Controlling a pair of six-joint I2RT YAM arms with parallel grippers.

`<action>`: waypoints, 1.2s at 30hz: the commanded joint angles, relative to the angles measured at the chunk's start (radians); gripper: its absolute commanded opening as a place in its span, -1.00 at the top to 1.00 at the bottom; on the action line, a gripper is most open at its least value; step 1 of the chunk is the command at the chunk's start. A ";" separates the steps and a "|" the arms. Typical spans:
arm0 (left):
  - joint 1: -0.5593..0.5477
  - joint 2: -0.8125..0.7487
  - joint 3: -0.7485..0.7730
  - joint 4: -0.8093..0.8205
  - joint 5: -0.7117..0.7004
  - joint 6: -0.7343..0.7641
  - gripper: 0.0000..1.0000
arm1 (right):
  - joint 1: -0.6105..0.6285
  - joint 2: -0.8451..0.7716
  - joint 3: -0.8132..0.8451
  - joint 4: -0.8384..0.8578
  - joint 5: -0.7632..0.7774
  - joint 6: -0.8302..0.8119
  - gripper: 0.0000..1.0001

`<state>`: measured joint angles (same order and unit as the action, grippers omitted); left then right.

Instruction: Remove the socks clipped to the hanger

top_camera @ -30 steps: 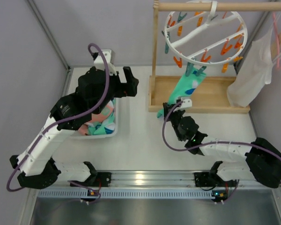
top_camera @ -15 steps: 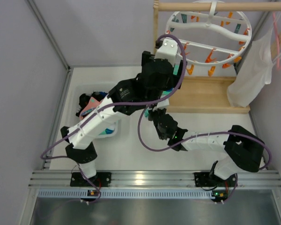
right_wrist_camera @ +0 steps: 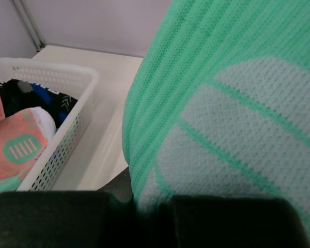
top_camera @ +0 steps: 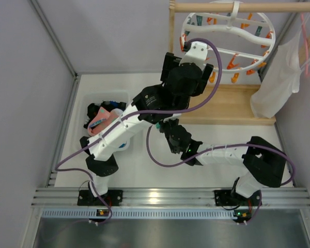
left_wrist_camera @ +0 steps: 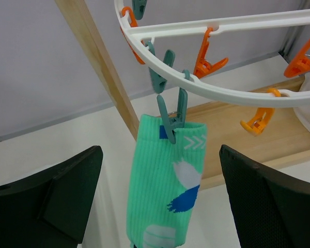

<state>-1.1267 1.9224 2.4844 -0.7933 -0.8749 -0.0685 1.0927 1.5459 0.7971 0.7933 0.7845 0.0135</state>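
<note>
At nine o'clock on the table we see the white basket, with a pink sock and darker ones inside. Near the centre, our right gripper looks pinched on the lower end of the mint sock. Above it, our left gripper is spread wide with a finger on either side of that sock, gripping nothing. The sock hangs from a teal clip on the white hanger, up at one o'clock on the wooden rail. A white garment hangs at two o'clock.

Pale grey walls, white tabletop, wooden rack base.
</note>
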 commanded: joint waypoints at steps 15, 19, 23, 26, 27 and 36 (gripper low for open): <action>0.034 0.132 0.077 0.170 -0.042 0.182 -0.63 | 0.053 0.042 0.077 0.000 -0.013 -0.064 1.00; 0.048 0.148 0.079 0.189 -0.042 0.199 -0.50 | 0.058 0.042 0.070 0.009 -0.027 -0.067 1.00; 0.067 0.156 0.079 0.197 -0.033 0.194 -0.40 | 0.067 0.043 0.073 0.011 -0.034 -0.079 1.00; 0.077 0.162 0.079 0.207 -0.023 0.199 -0.32 | 0.073 0.048 0.079 0.014 -0.039 -0.089 1.00; 0.084 0.168 0.080 0.216 -0.016 0.197 -0.30 | 0.076 0.048 0.076 0.015 -0.041 -0.090 1.00; 0.100 0.182 0.085 0.278 0.008 0.222 0.18 | 0.088 0.056 0.074 0.023 -0.053 -0.093 1.00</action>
<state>-1.0306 2.1021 2.5340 -0.5945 -0.8791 0.1356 1.1454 1.5822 0.8337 0.7944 0.7628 -0.0635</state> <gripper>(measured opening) 0.433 0.030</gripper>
